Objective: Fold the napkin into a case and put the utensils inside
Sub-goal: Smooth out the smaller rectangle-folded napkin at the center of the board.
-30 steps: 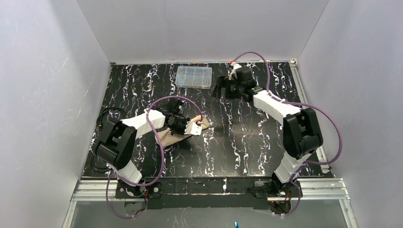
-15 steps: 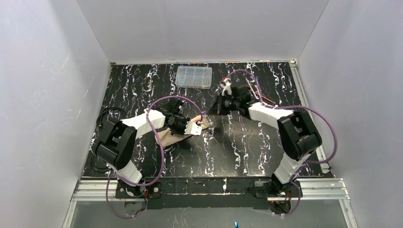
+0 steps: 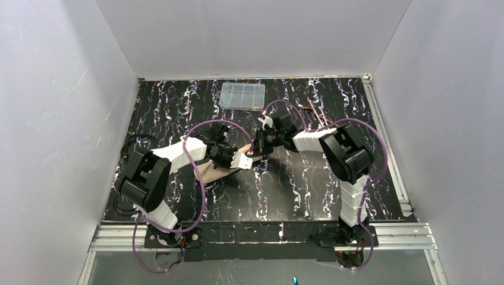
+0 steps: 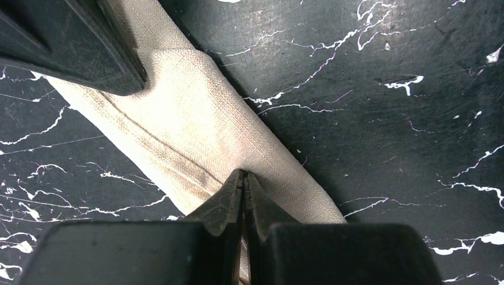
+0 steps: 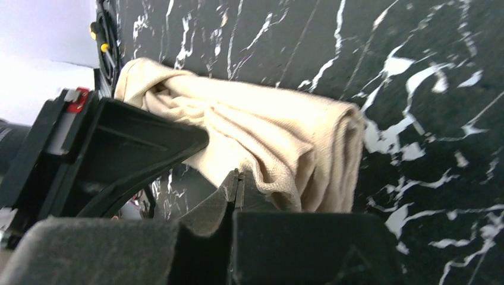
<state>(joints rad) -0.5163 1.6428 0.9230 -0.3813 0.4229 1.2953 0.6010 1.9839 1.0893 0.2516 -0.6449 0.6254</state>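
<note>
The napkin (image 3: 209, 172) is folded into a narrow beige band lying slantwise left of centre. In the left wrist view the napkin (image 4: 196, 119) runs diagonally, and my left gripper (image 4: 242, 176) is shut with its tips pinched on the top layer. My right gripper (image 3: 259, 146) is shut, at the napkin's right end. In the right wrist view its tips (image 5: 238, 176) sit just beside the napkin's rolled edge (image 5: 279, 136), with nothing seen between them. Thin copper-coloured utensils (image 3: 316, 116) lie on the table behind the right forearm.
A clear plastic compartment box (image 3: 242, 96) stands at the back centre. Purple cables loop over both arms. The two grippers are very close together over the napkin's right end. White walls enclose the black marbled table (image 3: 297, 184) on three sides.
The right arm has swung left from the back of the table to the napkin's right end, and its jaws have gone from open to shut. The left gripper has stayed put.
</note>
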